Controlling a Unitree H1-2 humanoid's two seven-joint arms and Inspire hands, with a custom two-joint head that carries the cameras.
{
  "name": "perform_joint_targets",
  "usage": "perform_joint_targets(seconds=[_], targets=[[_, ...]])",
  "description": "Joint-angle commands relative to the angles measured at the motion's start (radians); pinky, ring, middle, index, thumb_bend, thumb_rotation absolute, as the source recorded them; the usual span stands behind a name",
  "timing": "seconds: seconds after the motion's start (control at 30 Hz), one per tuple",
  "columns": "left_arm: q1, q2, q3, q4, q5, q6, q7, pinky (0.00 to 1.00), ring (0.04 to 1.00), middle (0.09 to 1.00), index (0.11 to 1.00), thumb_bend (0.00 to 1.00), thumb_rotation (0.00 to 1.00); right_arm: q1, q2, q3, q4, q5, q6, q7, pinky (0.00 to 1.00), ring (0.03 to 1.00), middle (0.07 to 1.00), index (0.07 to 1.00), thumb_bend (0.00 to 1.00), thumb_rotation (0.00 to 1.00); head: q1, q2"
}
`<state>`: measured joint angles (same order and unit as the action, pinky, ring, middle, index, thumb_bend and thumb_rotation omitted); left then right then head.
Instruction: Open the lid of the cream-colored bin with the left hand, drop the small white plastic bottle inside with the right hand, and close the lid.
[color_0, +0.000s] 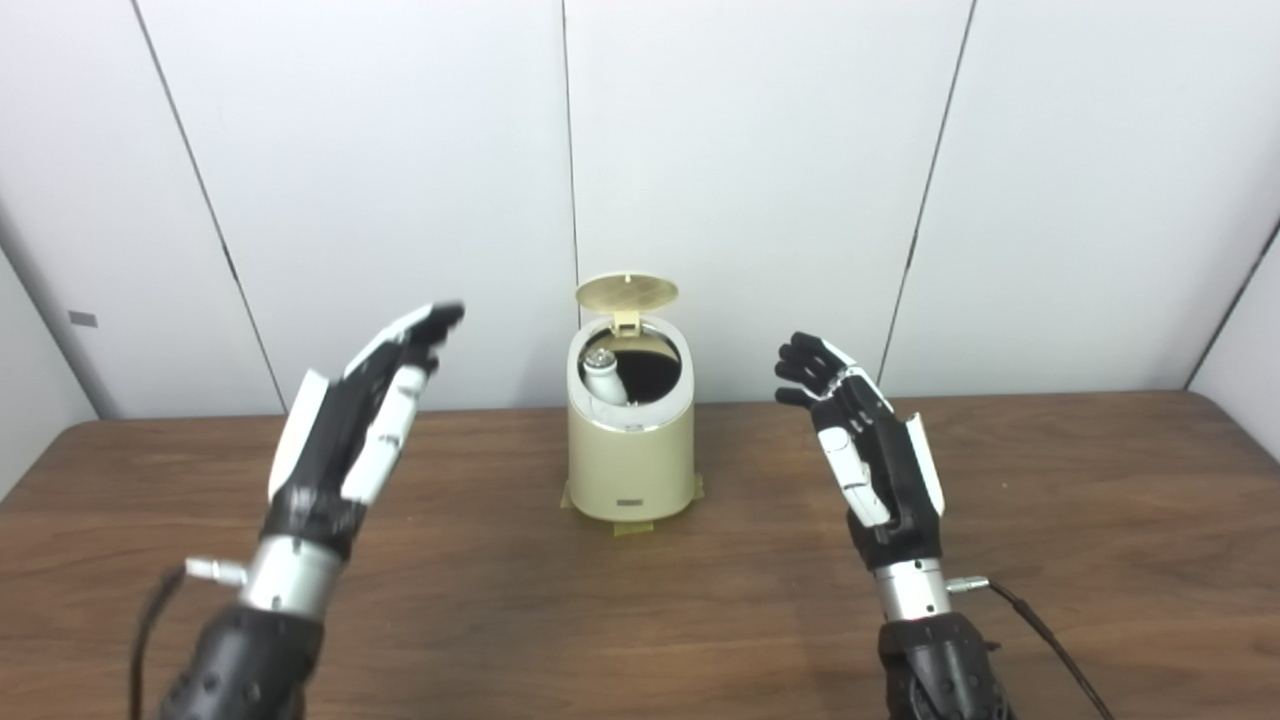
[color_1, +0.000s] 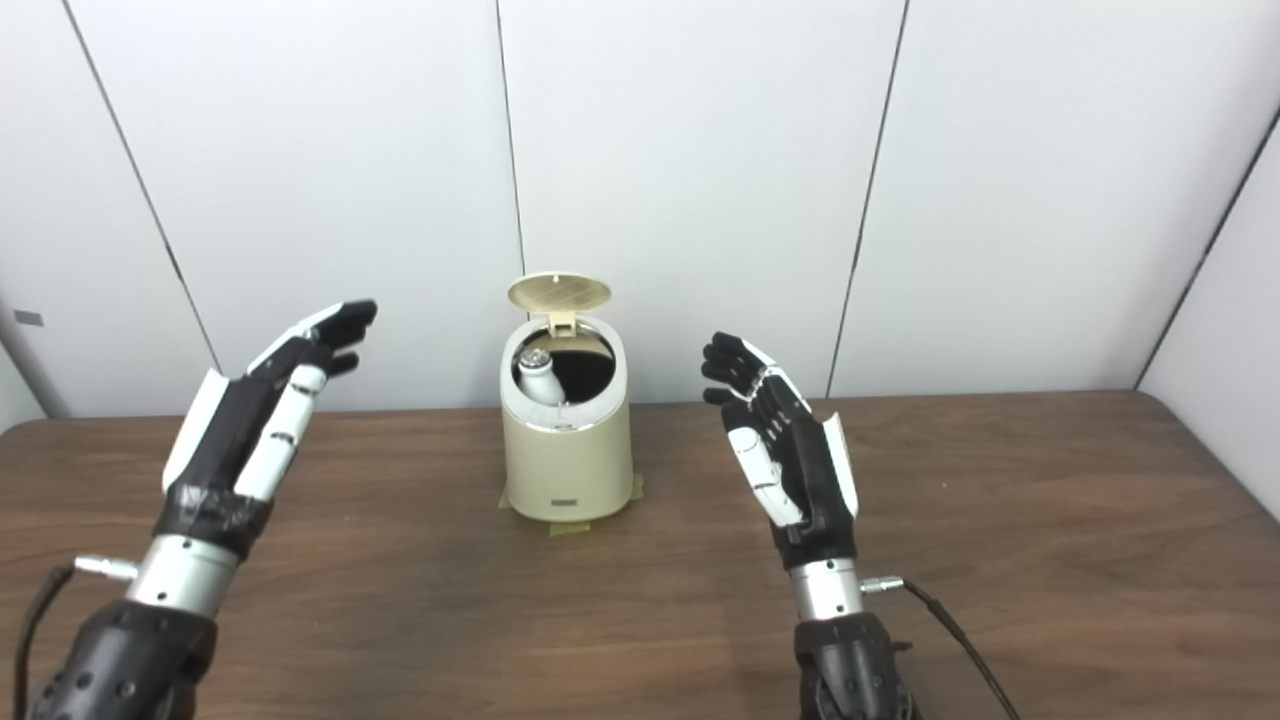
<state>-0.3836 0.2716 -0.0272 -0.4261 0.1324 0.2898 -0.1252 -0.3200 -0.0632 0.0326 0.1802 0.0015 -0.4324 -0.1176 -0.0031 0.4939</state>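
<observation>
The cream-colored bin (color_0: 630, 450) stood at the middle of the brown wood-grain surface (color_0: 1050, 520), against the white panelled wall (color_0: 760, 160). It was a smooth, rounded cylinder of what looked like hard plastic, with yellowish tape tabs (color_0: 634, 527) at its foot, probably pinning it in place. Its round lid (color_0: 627, 292) was tipped up on a small rear hinge, showing a finely ribbed underside. The small white plastic bottle (color_0: 604, 378) was already inside, leaning against the left of the dark opening with its pale cap uppermost.

The left hand (color_0: 365, 420) hung in the air left of the bin, fingers stretched out and holding nothing; the right hand (color_0: 868, 440) hovered to the right, fingers loosely curled but apart, also empty. Neither touched the bin.

Only the closing seemed left to do. The lid looked thin, light and stiff — a gentle push on its upper front edge should swing it down, and little force would be needed. The bottle looked light and slick, though it needed no further handling.
</observation>
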Motion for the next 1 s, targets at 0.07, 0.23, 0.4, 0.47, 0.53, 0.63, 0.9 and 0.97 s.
perform_joint_targets(seconds=[0.07,0.23,0.4,0.47,0.53,0.63,0.9,0.97], targets=[[-0.149,0.010,-0.052,-0.004,0.131,0.043,-0.006,0.90,0.926,0.900,0.890,0.48,1.00,-0.039,0.009,-0.019,-0.023,-0.028,-0.027,0.000,0.74,0.812,0.819,0.818,0.27,0.75,0.000,-0.001],[-0.267,0.005,-0.134,0.073,0.276,0.081,-0.016,0.87,0.907,0.895,0.871,0.60,1.00,-0.035,0.009,-0.028,-0.021,-0.048,-0.025,0.005,0.73,0.815,0.821,0.819,0.26,0.76,-0.001,0.002],[-0.368,-0.004,-0.240,0.159,0.440,0.146,-0.055,0.96,0.994,0.929,0.875,0.69,1.00,-0.035,0.001,-0.030,-0.016,-0.012,-0.029,0.045,0.74,0.822,0.829,0.825,0.29,0.76,-0.001,0.007],[-0.394,-0.005,-0.271,0.194,0.502,0.141,-0.054,0.95,0.989,0.912,0.859,0.68,1.00,-0.034,0.004,-0.034,-0.018,-0.008,-0.025,0.052,0.74,0.822,0.828,0.824,0.30,0.76,-0.002,0.008],[-0.412,-0.010,-0.285,0.214,0.537,0.153,-0.063,0.99,0.997,0.907,0.851,0.70,1.00,-0.034,0.007,-0.036,-0.018,-0.007,-0.024,0.056,0.74,0.822,0.827,0.824,0.29,0.75,-0.002,0.008],[-0.433,-0.021,-0.291,0.249,0.566,0.163,-0.075,1.00,0.998,0.903,0.842,0.71,1.00,-0.035,0.013,-0.041,-0.016,-0.004,-0.022,0.057,0.74,0.818,0.823,0.820,0.29,0.74,-0.005,0.006],[-0.471,-0.013,-0.314,0.365,0.634,0.154,-0.113,1.00,0.999,0.892,0.848,0.75,1.00,-0.037,0.021,-0.050,-0.010,0.002,-0.020,0.063,0.74,0.816,0.821,0.815,0.29,0.73,-0.008,-0.006],[-0.480,-0.015,-0.318,0.389,0.647,0.150,-0.114,1.00,1.000,0.900,0.851,0.76,1.00,-0.035,0.020,-0.050,-0.010,-0.002,-0.019,0.065,0.74,0.819,0.825,0.819,0.28,0.75,-0.008,-0.006]])
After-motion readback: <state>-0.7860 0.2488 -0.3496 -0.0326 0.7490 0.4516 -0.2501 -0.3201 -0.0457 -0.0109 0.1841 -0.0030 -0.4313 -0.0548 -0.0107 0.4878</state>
